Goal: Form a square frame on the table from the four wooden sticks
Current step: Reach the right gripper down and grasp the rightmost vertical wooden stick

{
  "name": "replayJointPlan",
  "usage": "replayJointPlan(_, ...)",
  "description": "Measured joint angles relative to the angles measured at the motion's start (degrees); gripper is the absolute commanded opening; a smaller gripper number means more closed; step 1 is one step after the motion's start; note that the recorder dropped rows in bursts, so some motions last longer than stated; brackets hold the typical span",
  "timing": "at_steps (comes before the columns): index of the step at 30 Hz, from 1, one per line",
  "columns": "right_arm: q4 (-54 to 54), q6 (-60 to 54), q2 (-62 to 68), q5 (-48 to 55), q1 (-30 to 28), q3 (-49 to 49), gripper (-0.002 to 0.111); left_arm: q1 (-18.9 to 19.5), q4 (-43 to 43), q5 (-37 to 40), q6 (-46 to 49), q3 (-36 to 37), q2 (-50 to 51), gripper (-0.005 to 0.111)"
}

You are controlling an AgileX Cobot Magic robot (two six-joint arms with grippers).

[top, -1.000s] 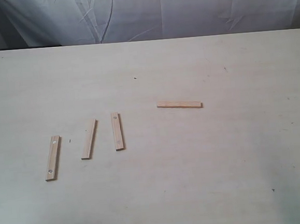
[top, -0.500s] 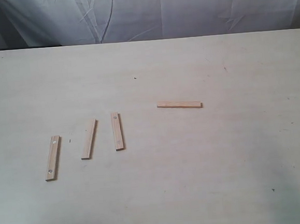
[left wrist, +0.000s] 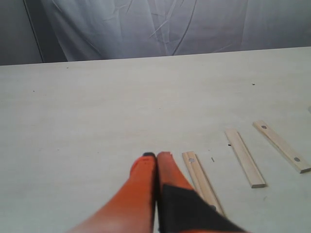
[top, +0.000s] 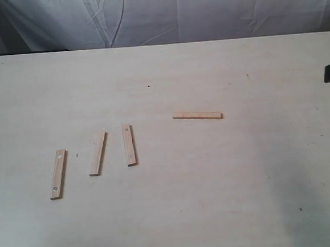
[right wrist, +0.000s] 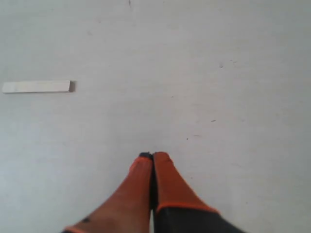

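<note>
On the table (top: 228, 198), the lone crosswise stick (top: 197, 116) lies mid-surface; the three other sticks (top: 97, 153) lie well left of it. Right gripper (right wrist: 153, 156), clenched and empty, right of that stick, should open, then straddle its width squarely. Left gripper (left wrist: 155, 155): clenched, empty.

Tapered orange jaws, black at their bases.

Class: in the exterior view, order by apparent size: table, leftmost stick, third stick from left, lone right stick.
1. table
2. leftmost stick and lone right stick: alike in length, unranked
3. third stick from left: slightly shorter, perhaps only because it lies farther away
</note>
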Motion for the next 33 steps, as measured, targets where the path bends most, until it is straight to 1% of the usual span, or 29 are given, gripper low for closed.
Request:
replayJointPlan(3, 0.8, -0.5, 7.0, 0.4, 2.7, -3.4, -0.001, 0.0, 0.0, 0.0, 0.0, 0.0, 0.0, 0.0)
replayJointPlan(7, 1.6, -0.5, 15.3, 1.0, 8.6, -8.8, -0.001, 0.0, 0.0, 0.0, 0.0, 0.0, 0.0, 0.0)
replayJointPlan(12, 2.3, 0.7, 25.6, 1.2, 18.3, -17.4, -0.001, 0.0, 0.0, 0.0, 0.0, 0.0, 0.0, 0.0)
replayJointPlan(16, 2.4, 2.9, 32.9, 1.5, 24.9, -24.1, -0.001, 0.0, 0.0, 0.0, 0.0, 0.0, 0.0, 0.0)
replayJointPlan(23, 1.8, 7.9, 46.5, 7.1, 35.3, -40.0, -0.001, 0.0, 0.0, 0.0, 0.0, 0.0, 0.0, 0.0)
replayJointPlan(31, -5.8, 18.1, 60.1, 15.8, 43.1, -58.7, -0.001, 0.0, 0.0, 0.0, 0.0, 0.0, 0.0, 0.0)
replayJointPlan(33, -7.8, 20.2, 63.1, 17.7, 44.0, -62.2, 0.004, 0.0, 0.0, 0.0, 0.0, 0.0, 0.0, 0.0)
